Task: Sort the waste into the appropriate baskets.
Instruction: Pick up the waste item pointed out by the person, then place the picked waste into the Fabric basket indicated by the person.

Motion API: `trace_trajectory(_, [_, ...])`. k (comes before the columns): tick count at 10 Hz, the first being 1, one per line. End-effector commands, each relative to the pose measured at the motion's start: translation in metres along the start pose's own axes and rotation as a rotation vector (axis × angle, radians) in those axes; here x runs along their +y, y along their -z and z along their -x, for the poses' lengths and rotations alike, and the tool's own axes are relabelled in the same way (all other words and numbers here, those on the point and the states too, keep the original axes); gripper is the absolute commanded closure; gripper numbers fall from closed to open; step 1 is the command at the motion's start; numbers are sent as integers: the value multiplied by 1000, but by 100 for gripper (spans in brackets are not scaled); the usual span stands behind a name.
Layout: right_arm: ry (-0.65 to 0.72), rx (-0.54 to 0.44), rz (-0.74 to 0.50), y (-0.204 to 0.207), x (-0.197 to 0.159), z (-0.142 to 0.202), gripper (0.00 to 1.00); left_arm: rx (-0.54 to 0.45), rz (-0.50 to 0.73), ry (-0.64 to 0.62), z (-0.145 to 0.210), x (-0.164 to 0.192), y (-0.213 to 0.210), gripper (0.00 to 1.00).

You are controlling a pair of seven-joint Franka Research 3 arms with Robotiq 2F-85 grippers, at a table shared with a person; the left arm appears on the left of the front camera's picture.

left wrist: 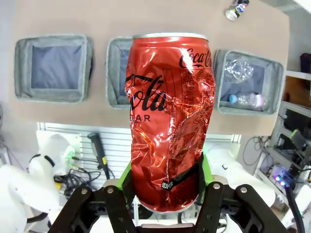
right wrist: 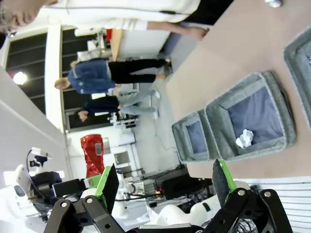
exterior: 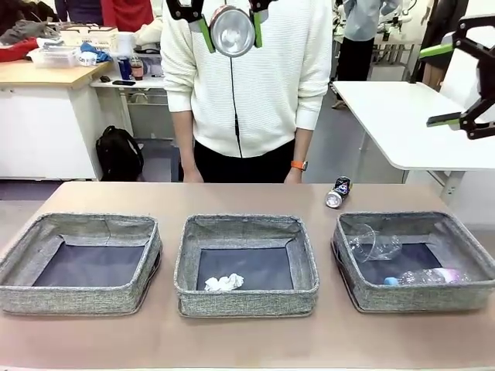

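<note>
Crushed red can (exterior: pixel 232 31) hung high in the front view, clamped by the left fingers (exterior: pixel 205 35). Three baskets (exterior: pixel 246 301) held one paper ball (exterior: pixel 224 283), one cup (exterior: pixel 373 243) and one bottle (exterior: pixel 425 277); one dark can (exterior: pixel 338 192) lay on the table (exterior: pixel 255 197). Left wrist view: the grip looked centred, so the can probably wanted lowering over the bare left basket (left wrist: pixel 53 96) before release. Right wrist view: right fingers (right wrist: pixel 109 184) stood apart, empty.

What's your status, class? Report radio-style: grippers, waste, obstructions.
Left gripper shut on crushed red can, high. Right gripper open, empty. Dark can on table beyond right basket. Person's hands at far edge.
</note>
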State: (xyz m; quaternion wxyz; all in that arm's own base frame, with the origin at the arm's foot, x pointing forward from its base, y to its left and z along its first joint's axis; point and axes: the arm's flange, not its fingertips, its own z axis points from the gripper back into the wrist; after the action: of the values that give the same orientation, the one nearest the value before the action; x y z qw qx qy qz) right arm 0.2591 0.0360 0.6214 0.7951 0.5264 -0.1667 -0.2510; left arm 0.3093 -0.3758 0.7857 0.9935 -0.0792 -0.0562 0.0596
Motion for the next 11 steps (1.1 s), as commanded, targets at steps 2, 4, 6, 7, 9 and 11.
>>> trace_trajectory(2, [-15, 13, -20, 1, 2, -4, 0, -13, 3, -13, 4, 2, -1, 43])
trace_trajectory(4, [-15, 13, -20, 1, 2, -4, 0, -13, 3, -13, 4, 2, -1, 43])
trace_trajectory(6, [-15, 13, -20, 1, 2, -4, 0, -13, 3, -13, 4, 2, -1, 43])
trace_trajectory(7, [-15, 13, -20, 1, 2, -4, 0, -13, 3, -13, 4, 2, -1, 43])
trace_trajectory(9, [-15, 13, -20, 1, 2, -4, 0, -13, 3, -13, 4, 2, -1, 43])
trace_trajectory(11, [-15, 13, -20, 1, 2, -4, 0, -13, 3, -13, 4, 2, -1, 43])
